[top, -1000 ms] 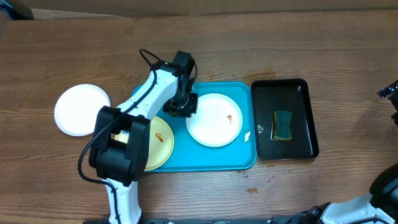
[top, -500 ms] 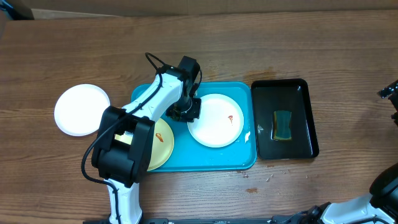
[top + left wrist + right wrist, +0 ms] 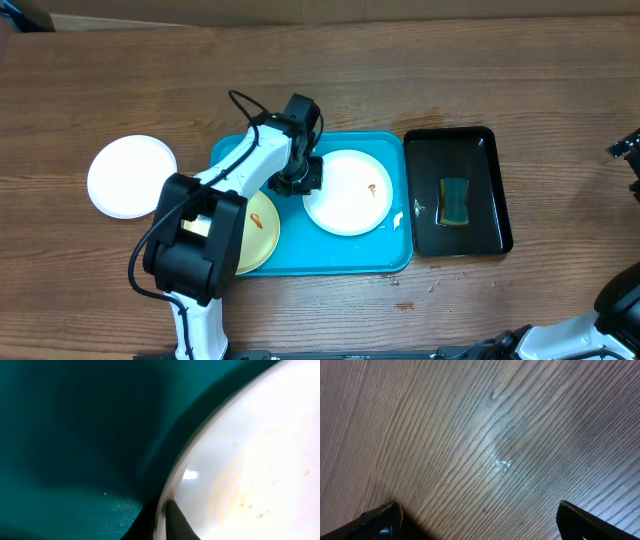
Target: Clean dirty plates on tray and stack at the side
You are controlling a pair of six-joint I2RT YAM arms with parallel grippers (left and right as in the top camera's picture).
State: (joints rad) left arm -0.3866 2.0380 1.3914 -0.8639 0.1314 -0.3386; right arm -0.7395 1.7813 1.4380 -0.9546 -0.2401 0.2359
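The left jaws are closed on the left rim of the white plate (image 3: 348, 195). In the left wrist view we see only one dark finger (image 3: 175, 521) pressed on the plate's upper face at the rim, with a dark shape just outside the edge. The rest of the grip is cut off by the bottom of that picture, which is blurred and very close. From overhead the wrist itself covers the point of contact, so we cannot see the underside of the rim.

This plate lies in the right half of the tray (image 3: 390, 262) and carries a small orange smear (image 3: 371, 188) right of its middle. In the left half lies the yellow-green plate (image 3: 262, 238). The black link of the left arm (image 3: 190, 235) hides much of it, though a smear (image 3: 257, 221) shows.

A third plate (image 3: 125, 175), white, rests on the desk (image 3: 450, 70) just left of the tray. We make out no mark on it.

Right of the tray, and close beside it, a black tray (image 3: 500, 190) holds a greenish sponge (image 3: 456, 200).

The right jaws stand wide apart over bare wood. Only their fingertips (image 3: 382, 517) show, in the bottom corners of the right wrist view. Overhead, the right arm is cut off at the frame's edge, so we cannot place it exactly.
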